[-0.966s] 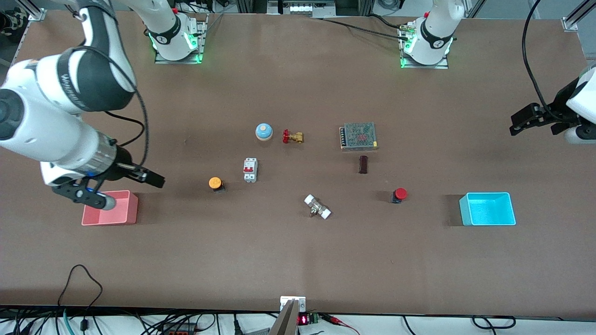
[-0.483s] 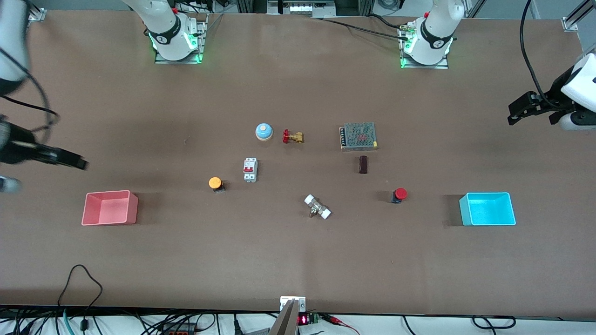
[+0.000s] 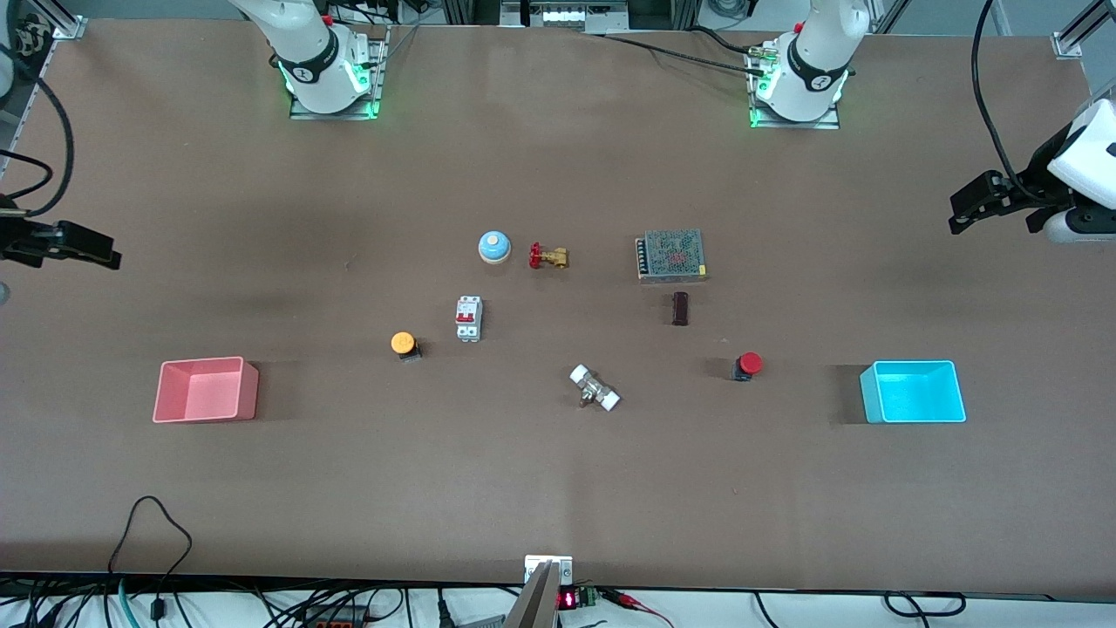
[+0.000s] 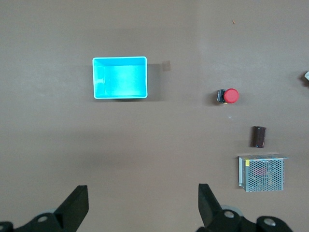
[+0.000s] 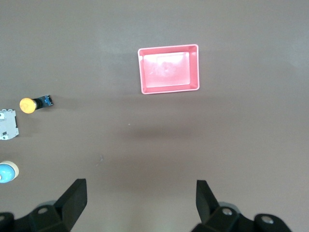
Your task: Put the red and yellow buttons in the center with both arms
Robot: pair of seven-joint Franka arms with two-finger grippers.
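Note:
The yellow button (image 3: 403,344) stands on the brown tabletop (image 3: 540,453) between the pink tray and a white breaker. It also shows in the right wrist view (image 5: 29,104). The red button (image 3: 748,365) stands toward the left arm's end, beside the light-blue tray, and shows in the left wrist view (image 4: 230,96). My right gripper (image 3: 98,249) is open and empty, high over bare tabletop at the right arm's end (image 5: 141,200). My left gripper (image 3: 966,212) is open and empty, high over bare tabletop at the left arm's end (image 4: 143,203).
A pink tray (image 3: 206,360) (image 5: 168,47) and a light-blue tray (image 3: 913,364) (image 4: 119,58) sit at the table's two ends. Mid-table lie a blue bell (image 3: 493,247), a brass valve (image 3: 547,256), a breaker (image 3: 468,318), a mesh power supply (image 3: 671,255), a dark block (image 3: 680,308) and a white fitting (image 3: 595,388).
My right arm has pulled back from over the pink tray to the edge of the table at its own end. My left gripper has shifted slightly. The buttons have not moved.

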